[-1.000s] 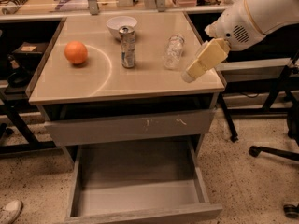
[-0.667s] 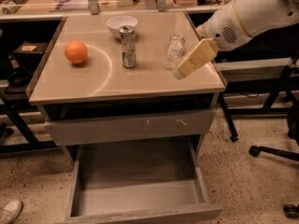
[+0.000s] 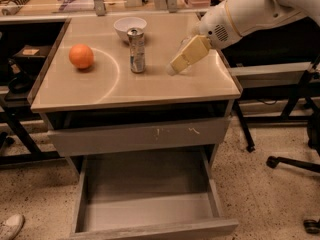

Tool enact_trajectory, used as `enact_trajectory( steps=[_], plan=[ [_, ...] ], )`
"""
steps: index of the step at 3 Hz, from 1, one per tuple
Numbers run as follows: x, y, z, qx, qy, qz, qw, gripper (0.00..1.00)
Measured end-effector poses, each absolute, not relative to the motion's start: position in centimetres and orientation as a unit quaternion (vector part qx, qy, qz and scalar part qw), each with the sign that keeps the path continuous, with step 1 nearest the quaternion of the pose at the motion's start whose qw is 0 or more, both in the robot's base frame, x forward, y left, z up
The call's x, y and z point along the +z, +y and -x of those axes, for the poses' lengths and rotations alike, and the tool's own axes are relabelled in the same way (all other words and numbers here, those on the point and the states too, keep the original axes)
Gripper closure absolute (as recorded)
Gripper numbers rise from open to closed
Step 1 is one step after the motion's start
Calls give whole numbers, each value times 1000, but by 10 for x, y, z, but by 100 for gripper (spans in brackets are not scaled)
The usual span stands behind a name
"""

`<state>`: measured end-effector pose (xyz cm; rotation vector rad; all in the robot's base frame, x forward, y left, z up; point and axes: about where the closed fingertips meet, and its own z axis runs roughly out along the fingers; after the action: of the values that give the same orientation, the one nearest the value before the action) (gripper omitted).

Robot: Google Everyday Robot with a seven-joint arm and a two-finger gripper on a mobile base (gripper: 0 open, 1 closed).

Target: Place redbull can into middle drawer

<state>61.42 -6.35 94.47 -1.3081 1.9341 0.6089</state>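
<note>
Table (image 3: 150,91), tan top, seen from the front and slightly above.

- Redbull can (image 3: 137,50): upright on the table, near the middle of the top and toward the back. Not in any drawer, nothing touching it.
- White bowl (image 3: 130,28): just behind the can, at the back edge.
- Orange (image 3: 81,56): left of the can, apart from it.
- Gripper (image 3: 179,64): beige, on the end of a white arm (image 3: 250,11) that reaches in from the upper right. It hangs over the right half of the table, angled down and to the left, with its tip well above the surface. It sits right of the can, near it but clear of it. From this angle it reads as one solid block, so its state, spread or closed, cannot be told. It holds nothing that can be seen.
- Upper drawer front (image 3: 140,136): grey with white scratches, pushed in under the top.
- Middle drawer (image 3: 145,184): below that, pulled well out toward the viewer, smooth grey floor showing.
- Floor: speckled. A chair base (image 3: 295,164) stands at right.
</note>
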Motion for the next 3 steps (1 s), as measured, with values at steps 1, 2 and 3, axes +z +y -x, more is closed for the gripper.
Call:
enact_trajectory(
  steps=[1, 2, 3],
  plan=[
    [945, -63, -615, 236, 748, 506, 357, 0],
    [933, -57, -621, 237, 746, 505, 364, 0],
    [918, -45, -646, 244, 743, 496, 378, 0]
  ],
)
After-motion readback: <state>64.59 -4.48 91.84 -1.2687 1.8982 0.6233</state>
